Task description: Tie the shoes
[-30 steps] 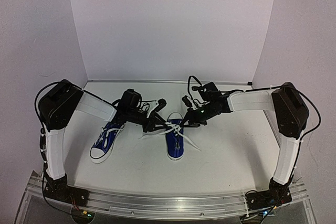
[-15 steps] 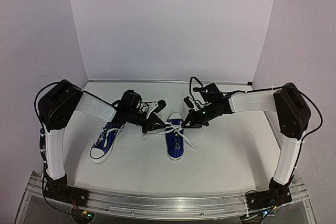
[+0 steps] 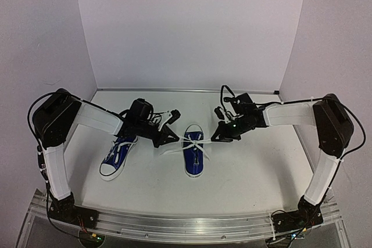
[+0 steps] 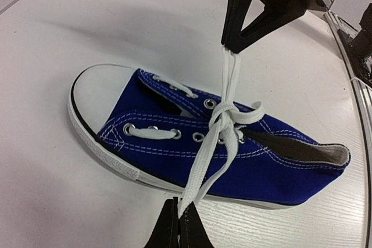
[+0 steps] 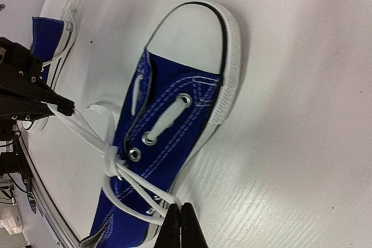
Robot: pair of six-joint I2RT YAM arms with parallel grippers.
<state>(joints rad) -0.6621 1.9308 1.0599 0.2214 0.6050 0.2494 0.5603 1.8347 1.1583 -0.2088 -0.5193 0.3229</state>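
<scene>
on the white table (image 3: 261, 172), seen from above, the centre shoe (image 3: 194, 158) lies toe toward the back wall, with the other shoe (image 3: 118, 156) near it on the left. the left gripper (image 3: 168, 137) and right gripper (image 3: 216, 136) flank its tongue. in the left wrist view each claw is clenched on the white lace (image 4: 229, 79), the right on a doubled strand, and the strands meet in a knot (image 4: 222, 111) over the eyelets. in the right wrist view the lace runs taut from side to side. an even, level outward pull should seat the knot without dragging the shoe. the right arm has bare table beside it, the left arm has the other shoe close below, and the walls stand well back.
</scene>
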